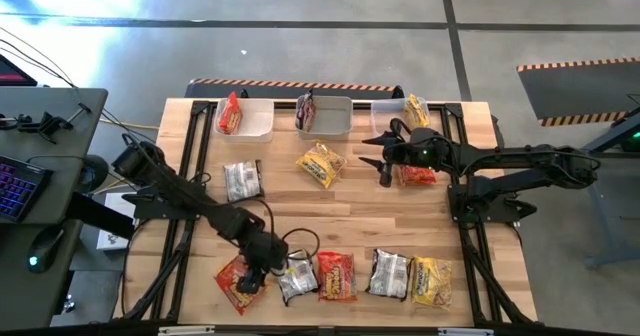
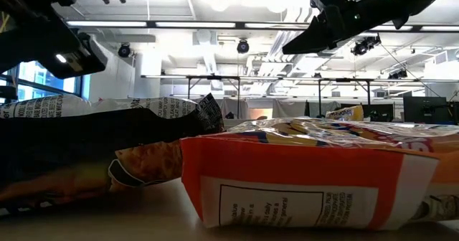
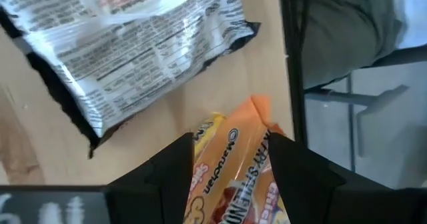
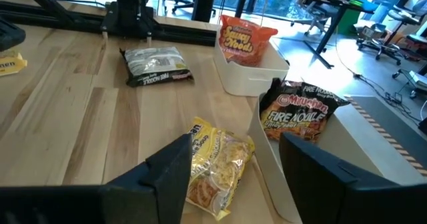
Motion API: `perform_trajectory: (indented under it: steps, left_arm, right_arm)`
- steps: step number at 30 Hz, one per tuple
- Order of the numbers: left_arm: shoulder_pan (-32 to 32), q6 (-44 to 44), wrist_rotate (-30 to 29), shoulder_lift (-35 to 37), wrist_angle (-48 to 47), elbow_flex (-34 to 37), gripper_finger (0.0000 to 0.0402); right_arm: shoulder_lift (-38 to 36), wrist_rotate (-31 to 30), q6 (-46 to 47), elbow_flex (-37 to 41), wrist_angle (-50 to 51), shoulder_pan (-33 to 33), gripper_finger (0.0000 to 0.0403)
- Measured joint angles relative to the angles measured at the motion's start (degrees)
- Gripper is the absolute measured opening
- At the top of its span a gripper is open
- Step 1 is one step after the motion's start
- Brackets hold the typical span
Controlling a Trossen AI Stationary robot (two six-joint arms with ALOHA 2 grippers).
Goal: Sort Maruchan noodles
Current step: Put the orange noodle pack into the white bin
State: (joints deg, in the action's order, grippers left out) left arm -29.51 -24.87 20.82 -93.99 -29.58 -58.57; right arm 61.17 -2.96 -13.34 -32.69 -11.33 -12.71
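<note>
Your left pincer (image 3: 230,177) is open above a red-orange plastic ramen packet (image 1: 238,276) at the desk's (image 1: 340,211) near edge. Right pincer (image 1: 381,158) hangs open; another red-orange packet (image 1: 416,174) lies just beside it.

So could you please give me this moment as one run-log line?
left gripper: jaws open, empty, above red-orange packet, near table edge | right gripper: jaws open, empty, by the bins | sorting unfinished

Table top (image 1: 340,211): pale wood planks with visible grain, matt finish, framed by black metal rails. Noodle packets, e.g. the silver packet (image 3: 133,57) and the yellow packet (image 4: 217,161): thin crinkled plastic film, glossy with highlights. Bins (image 4: 257,74): smooth pale plastic, matt.
</note>
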Motion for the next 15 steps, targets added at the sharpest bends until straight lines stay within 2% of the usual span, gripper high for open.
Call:
perform_trajectory:
  steps: [8,15]
  left_arm:
    - [-1.0,1.6,-2.8,0.0,3.0,0.0,0.0171]
    - [-1.2,2.0,-2.5,0.0,4.8,0.0,0.0099]
  right_arm:
    - [0.0,0.0,0.0,0.0,0.0,0.0,0.0211]
    - [0.0,0.0,0.1,0.0,0.5,0.0,0.0211]
